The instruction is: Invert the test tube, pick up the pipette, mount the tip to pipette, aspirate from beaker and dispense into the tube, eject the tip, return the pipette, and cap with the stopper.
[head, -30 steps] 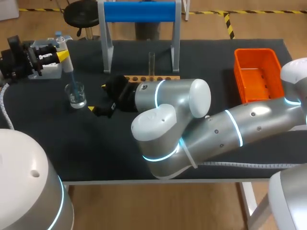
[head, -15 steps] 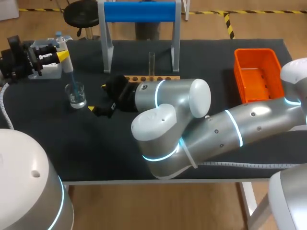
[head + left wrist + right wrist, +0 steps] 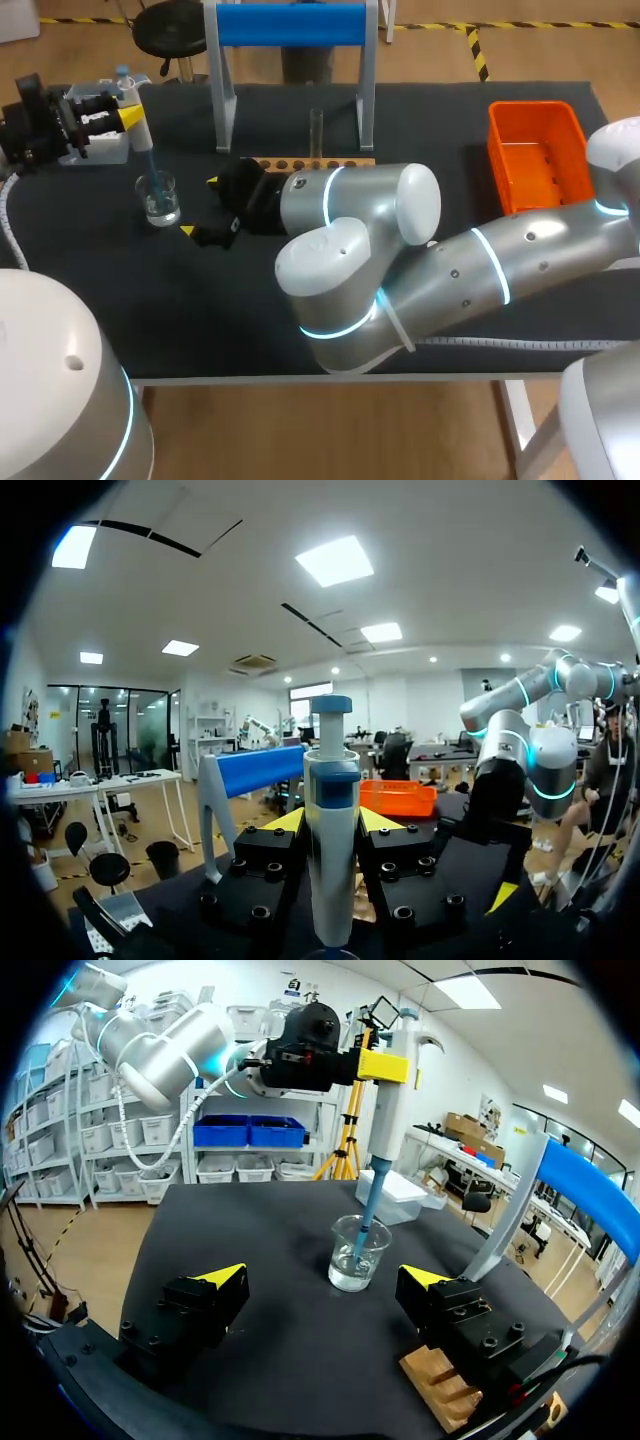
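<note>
Pipette, clamped in the left gripper, is best held vertical, tip submerged in the beaker; the right gripper is spread wide nearby.

The left arm comes in at the far left of the dark table, and the left gripper clasps the pipette upright. The pipette's blue tip dips into the glass beaker, which stands just near of that gripper. The right arm sweeps in from the right across the middle. The right gripper lies low over the table just right of the beaker, its yellow-tipped fingers spread with nothing between them. Behind it sits the wooden rack, with a test tube standing upright in it. A blue-topped stand rises at the far edge, and an orange bin sits far right.
</note>
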You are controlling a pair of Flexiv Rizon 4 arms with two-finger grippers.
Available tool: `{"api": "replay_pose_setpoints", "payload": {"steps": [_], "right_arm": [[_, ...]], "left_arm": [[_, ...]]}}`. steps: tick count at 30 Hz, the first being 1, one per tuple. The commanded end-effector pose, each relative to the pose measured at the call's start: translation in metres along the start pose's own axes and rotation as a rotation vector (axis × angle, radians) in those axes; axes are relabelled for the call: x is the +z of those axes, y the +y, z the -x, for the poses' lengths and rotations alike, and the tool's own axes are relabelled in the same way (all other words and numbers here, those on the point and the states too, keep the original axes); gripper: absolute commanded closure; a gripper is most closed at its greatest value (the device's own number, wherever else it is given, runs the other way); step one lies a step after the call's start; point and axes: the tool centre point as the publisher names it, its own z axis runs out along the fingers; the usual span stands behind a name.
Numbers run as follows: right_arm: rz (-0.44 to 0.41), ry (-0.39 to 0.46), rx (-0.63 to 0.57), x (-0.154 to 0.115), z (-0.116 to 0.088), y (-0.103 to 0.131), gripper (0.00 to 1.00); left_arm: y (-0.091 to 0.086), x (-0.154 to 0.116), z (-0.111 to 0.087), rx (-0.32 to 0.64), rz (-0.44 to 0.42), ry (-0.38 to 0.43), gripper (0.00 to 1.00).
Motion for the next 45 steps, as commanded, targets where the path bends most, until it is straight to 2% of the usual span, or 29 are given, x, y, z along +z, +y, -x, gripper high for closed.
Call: {"api": "replay_pose_setpoints", "payload": {"steps": [1, 12, 19, 24, 37, 45], "right_arm": [[-0.013, 0.089, 0.007, -0.026, 0.016, 0.011, 0.00], [0.056, 0.207, -0.048, -0.069, 0.034, 0.053, 0.00], [0.102, 0.276, -0.061, -0.087, 0.043, 0.078, 0.00], [0.141, 0.346, -0.042, -0.093, 0.052, 0.093, 0.00], [0.226, 0.561, -0.115, -0.105, 0.064, 0.134, 0.00], [0.251, 0.646, -0.125, -0.105, 0.073, 0.158, 0.00]], "left_arm": [[0.000, 0.000, 0.001, -0.001, 0.002, 0.001, 1.00], [0.000, 0.000, 0.001, -0.001, 0.002, 0.001, 1.00], [0.000, 0.000, 0.001, -0.001, 0.002, 0.001, 1.00], [0.000, 0.000, 0.001, -0.001, 0.002, 0.001, 1.00], [0.000, 0.000, 0.001, -0.001, 0.002, 0.001, 1.00], [0.000, 0.000, 0.001, -0.001, 0.002, 0.001, 1.00]]}}
